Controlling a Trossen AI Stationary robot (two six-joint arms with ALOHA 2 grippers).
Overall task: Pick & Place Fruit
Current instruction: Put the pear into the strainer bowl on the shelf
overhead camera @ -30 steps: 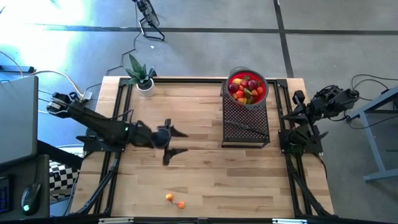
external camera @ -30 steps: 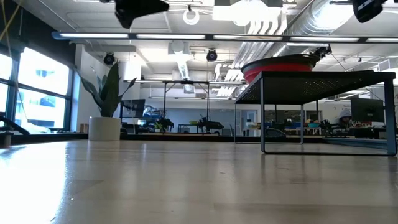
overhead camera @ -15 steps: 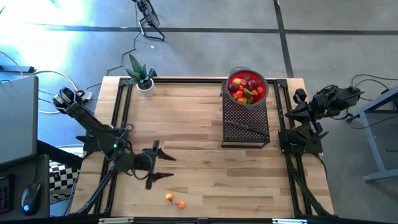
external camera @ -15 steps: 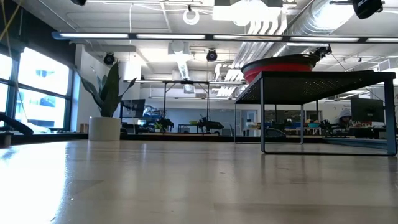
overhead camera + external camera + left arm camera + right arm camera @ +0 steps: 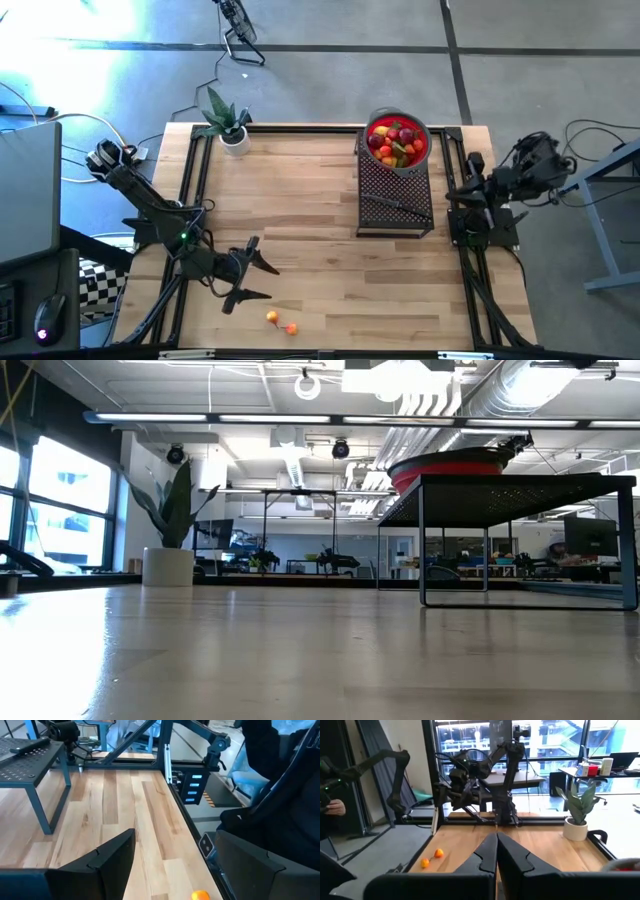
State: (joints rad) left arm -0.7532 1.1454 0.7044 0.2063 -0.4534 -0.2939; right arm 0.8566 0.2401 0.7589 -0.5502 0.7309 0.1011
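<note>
Orange fruit (image 5: 271, 318) pair on table (image 5: 320, 210) in high view, absent low view; left gripper (image 5: 248, 281) wide nearby, right gripper (image 5: 496, 851) closed.

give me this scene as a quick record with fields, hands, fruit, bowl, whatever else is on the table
left hand: open, empty, over the table's near left part, close to the loose fruit
right hand: shut, empty, over the table's right edge
loose fruit: orange fruit and red-orange fruit on the wood near the front edge
red bowl: full of mixed fruit, on the far end of the rack
black mesh rack: right side of table
potted plant: far left corner
table: light wood
</note>
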